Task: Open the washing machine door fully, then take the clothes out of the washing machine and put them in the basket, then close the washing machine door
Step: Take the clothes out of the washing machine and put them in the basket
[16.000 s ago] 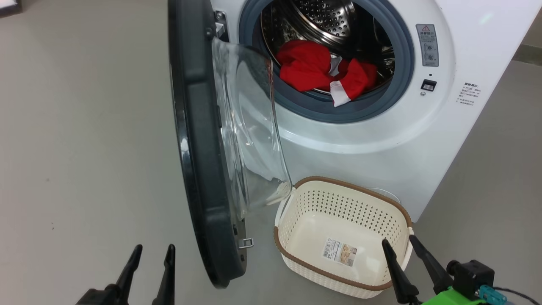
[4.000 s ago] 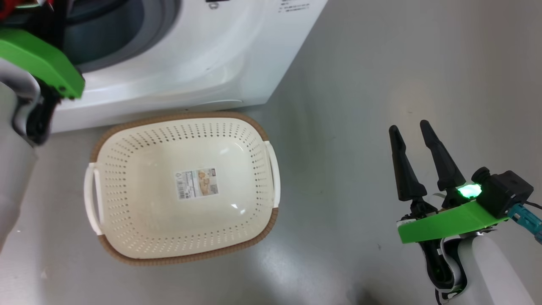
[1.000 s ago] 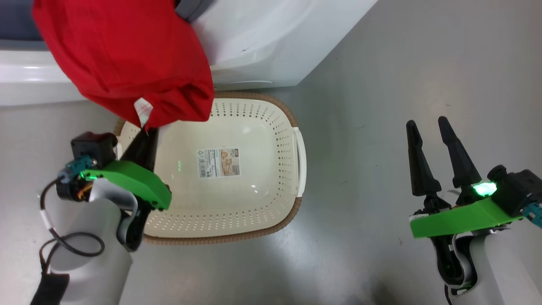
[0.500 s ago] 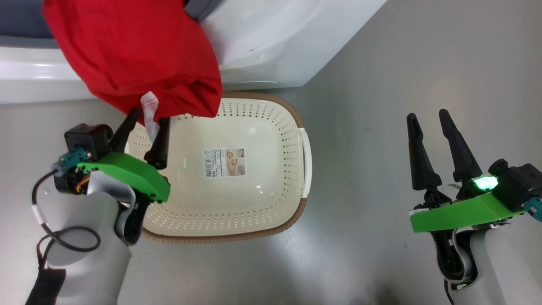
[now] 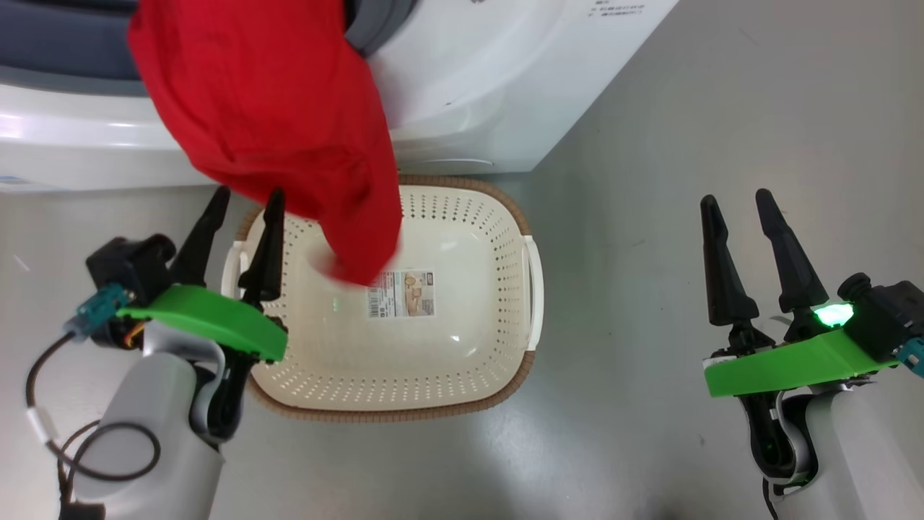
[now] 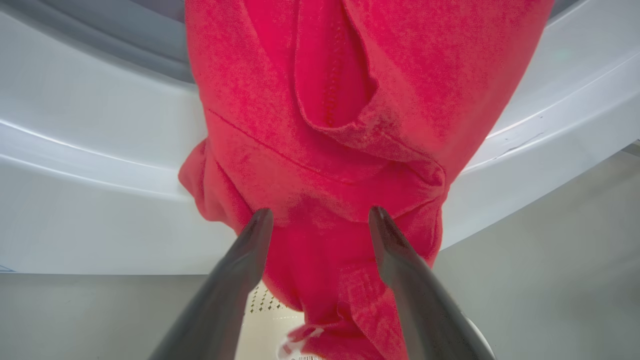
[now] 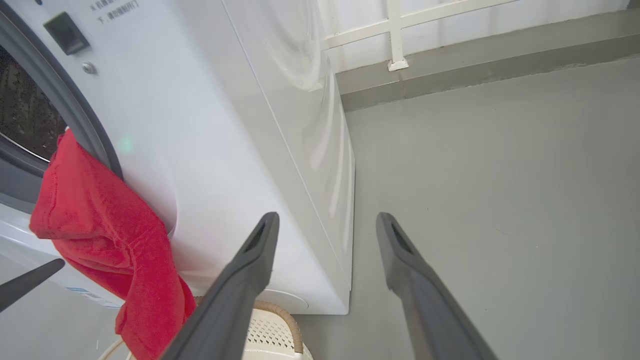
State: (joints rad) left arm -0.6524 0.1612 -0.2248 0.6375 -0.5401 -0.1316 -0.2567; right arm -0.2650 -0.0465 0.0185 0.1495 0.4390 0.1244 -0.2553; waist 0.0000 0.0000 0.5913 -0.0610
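Grey floor (image 5: 650, 108); red clothes (image 5: 274, 108) hanging limp from washing machine (image 5: 469, 87) over near basket (image 5: 404, 415). Likely soft, light; best pinched at the low fold. Left gripper (image 5: 247, 193), right gripper (image 5: 735, 196) spread, empty.

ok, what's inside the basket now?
Bare cream floor with a sticker. The red garment hangs from the washing machine over the basket, hiding its far-left corner; whether it touches bottom is unclear.

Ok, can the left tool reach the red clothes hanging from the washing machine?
Probably yes. The left tool is open right beside the clothes, which hang from the washing machine over the basket; nothing lies between.
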